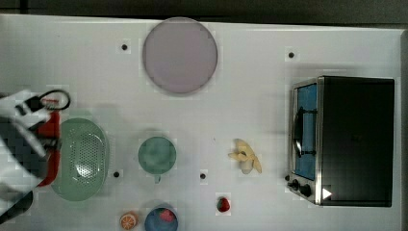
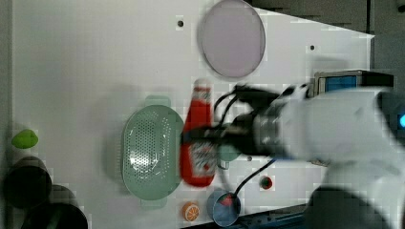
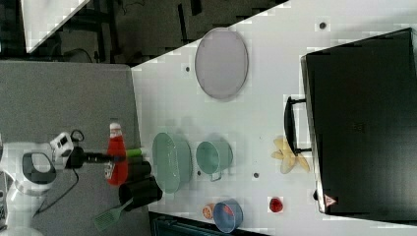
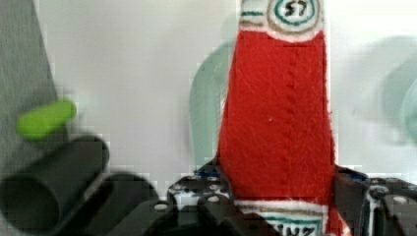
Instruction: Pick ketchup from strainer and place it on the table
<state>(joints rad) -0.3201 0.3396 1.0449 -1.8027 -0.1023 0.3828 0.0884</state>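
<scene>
A large white flat tabletop (image 1: 250, 120) with a few small black dots carries everything here. Taking the pale green oval plastic strainer (image 1: 82, 159) with small holes in its base as the landmark: far toward the top view's right from it stands a black and silver toaster oven (image 1: 344, 140) with a blue window. Up and toward the top view's right of the strainer lies a round grey-lilac plate (image 1: 179, 55). The white robot arm (image 2: 344, 129) reaches in from the left view's right, and its black hand (image 2: 210, 136) is pinching a red soft toy ketchup bottle (image 2: 198, 143) with a red cap and white label around the body. In the left view the bottle appears just beside the strainer, on the left view's right, with the cap pointing to the left view's top; in the right view it appears lifted clear of the strainer, to the right view's left. The strainer itself holds nothing. A round teal cup (image 1: 157, 155) sits near the strainer on the top view's right. Further that way lies a pale yellow peeled banana toy (image 1: 246, 156). Below the cup in the top view are a blue bowl (image 1: 161, 219), an orange slice (image 1: 128, 220) and a small red strawberry (image 1: 223, 204)
</scene>
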